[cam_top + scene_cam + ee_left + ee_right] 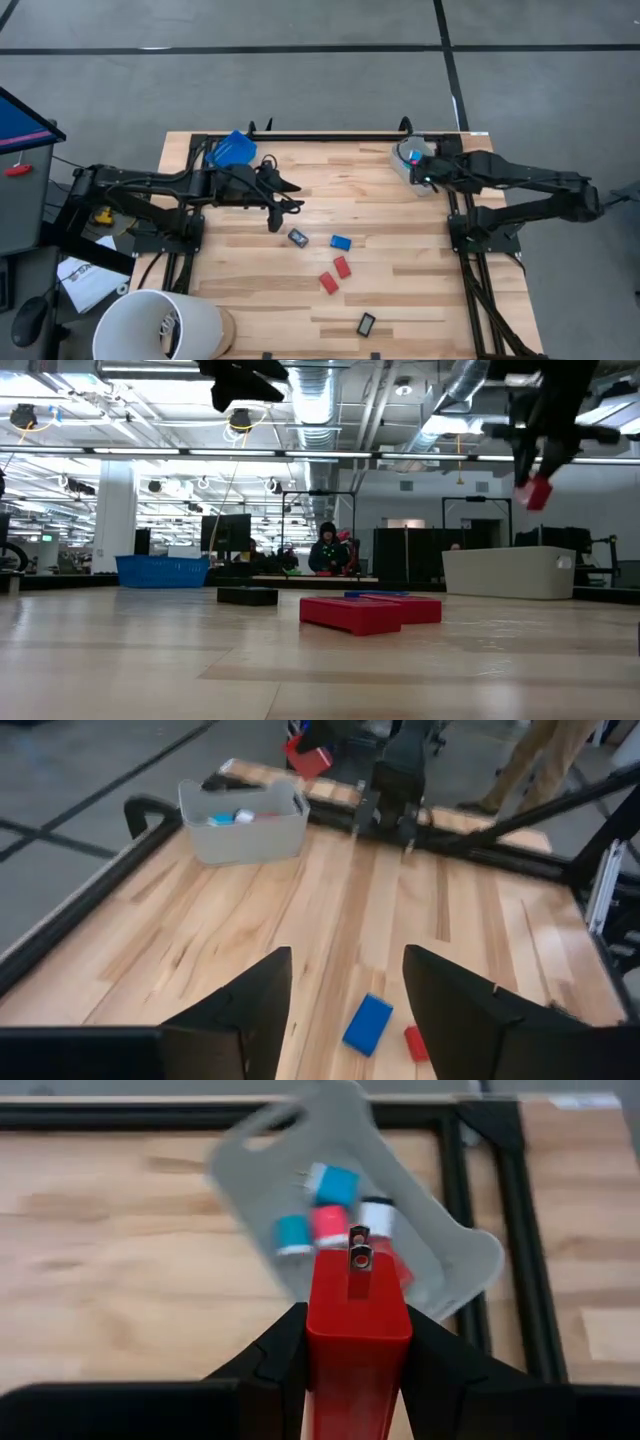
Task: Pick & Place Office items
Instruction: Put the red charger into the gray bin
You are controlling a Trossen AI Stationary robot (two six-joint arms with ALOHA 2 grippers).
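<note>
My right gripper (357, 1320) is shut on a red block (358, 1330) and hangs over the clear grey bin (412, 165) at the far right. The bin holds cyan, white and pink bits (330, 1220). My left gripper (347, 960) stands open in the air above the table's middle left, with nothing between its fingers. On the table past it lie a blue block (341, 242), two red blocks (342, 266) (328, 283) and two black rectangles (298, 237) (366, 323). My right gripper pinches the red block by its two side faces (325, 1340) between its two fingers. The fingers slant down from above and lie along the block. The block's end with two metal prongs (358, 1255) sticks out past the fingertips. The block (537, 492) is lifted clear, above the bin.
A blue tray (232, 150) sits at the far left corner. A white bucket (160, 325) stands off the near left corner. Black frame rails (330, 135) run along the table's far and side edges. People show in the room beyond the table.
</note>
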